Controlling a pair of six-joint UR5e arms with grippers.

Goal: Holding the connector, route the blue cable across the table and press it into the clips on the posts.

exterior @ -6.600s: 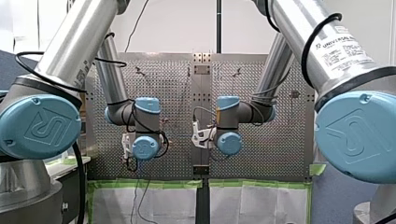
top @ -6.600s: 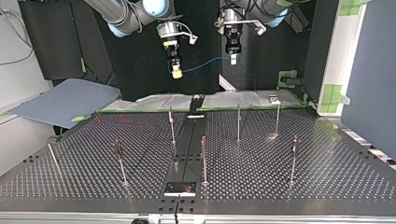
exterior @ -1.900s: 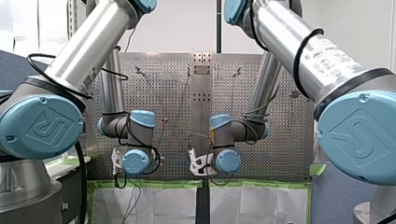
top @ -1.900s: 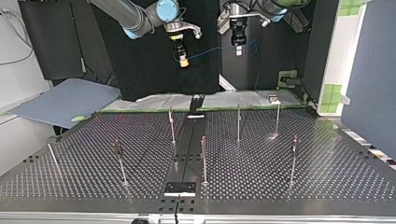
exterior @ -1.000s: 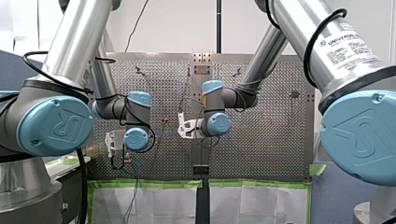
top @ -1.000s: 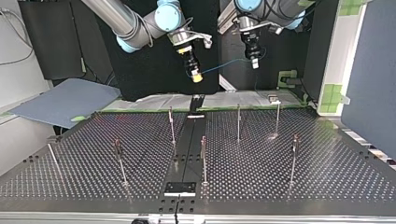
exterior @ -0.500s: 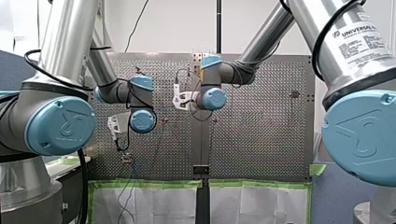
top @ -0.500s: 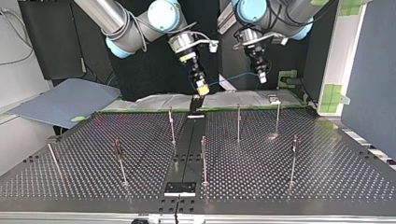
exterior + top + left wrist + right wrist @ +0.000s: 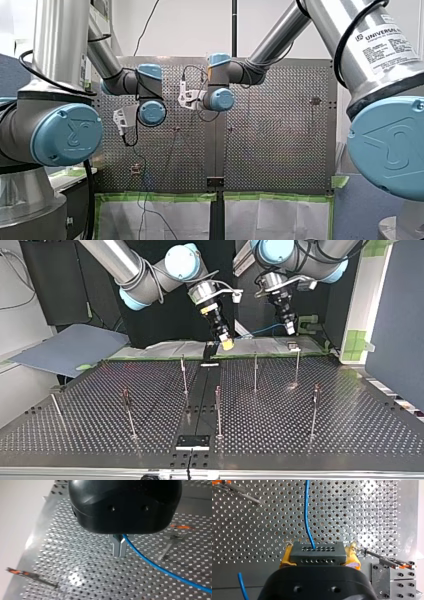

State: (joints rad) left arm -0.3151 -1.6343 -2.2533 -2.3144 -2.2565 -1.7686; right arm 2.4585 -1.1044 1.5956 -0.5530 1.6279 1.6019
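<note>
In the right wrist view my right gripper (image 9: pixel 319 555) is shut on a dark grey connector (image 9: pixel 317 551), with yellow pads (image 9: pixel 286 557) on both sides. The blue cable (image 9: pixel 307 515) leaves the connector and runs ahead over the perforated table. In the left wrist view my left gripper (image 9: pixel 119 554) has its metal fingers shut on the blue cable (image 9: pixel 160 568), which trails off to one side. In the top view my right gripper (image 9: pixel 227 344) hangs over the table's far edge and my left gripper (image 9: pixel 290 330) is to its right, the cable (image 9: pixel 260 331) slung between them.
Several thin posts stand on the perforated table (image 9: pixel 350 435), among them one (image 9: pixel 184 374) left of the dark centre rail (image 9: pixel 202 395), one (image 9: pixel 255 371) right of it and one (image 9: pixel 218 410) nearer the camera. Green-taped paper (image 9: pixel 270 346) lies behind the table.
In the top view both grippers have come down and to the right, from above the dark backdrop to the table's far edge. The cable stays held between them.
</note>
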